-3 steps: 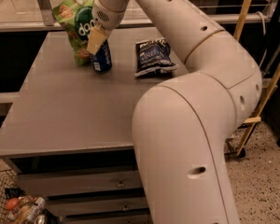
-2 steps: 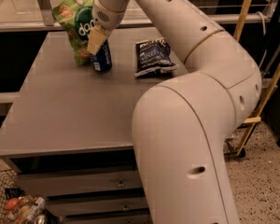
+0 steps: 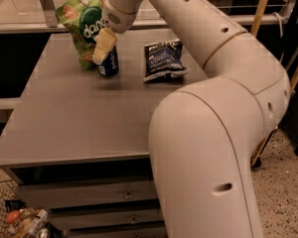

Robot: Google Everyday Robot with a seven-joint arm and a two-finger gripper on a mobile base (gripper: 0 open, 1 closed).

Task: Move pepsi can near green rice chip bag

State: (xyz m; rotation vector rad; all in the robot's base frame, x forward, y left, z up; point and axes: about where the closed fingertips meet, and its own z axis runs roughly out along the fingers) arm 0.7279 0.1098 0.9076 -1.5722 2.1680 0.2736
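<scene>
The pepsi can [image 3: 110, 64] is a small dark blue can standing upright on the grey table [image 3: 89, 118], towards the back left. It stands just to the right of the green rice chip bag [image 3: 83, 25], touching it or nearly so. The bag is puffy and bright green, with a dark green oval and white lettering. My gripper [image 3: 103, 47] reaches down from the white arm [image 3: 198, 29] right at the can, covering its upper left part. The can's top is hidden behind the gripper.
A flat dark blue snack bag [image 3: 163, 58] lies on the table to the right of the can. A glass rail [image 3: 30, 26] runs along the table's far edge. Drawers [image 3: 89, 195] sit below the tabletop, and a wire basket [image 3: 15, 217] with items is at the lower left.
</scene>
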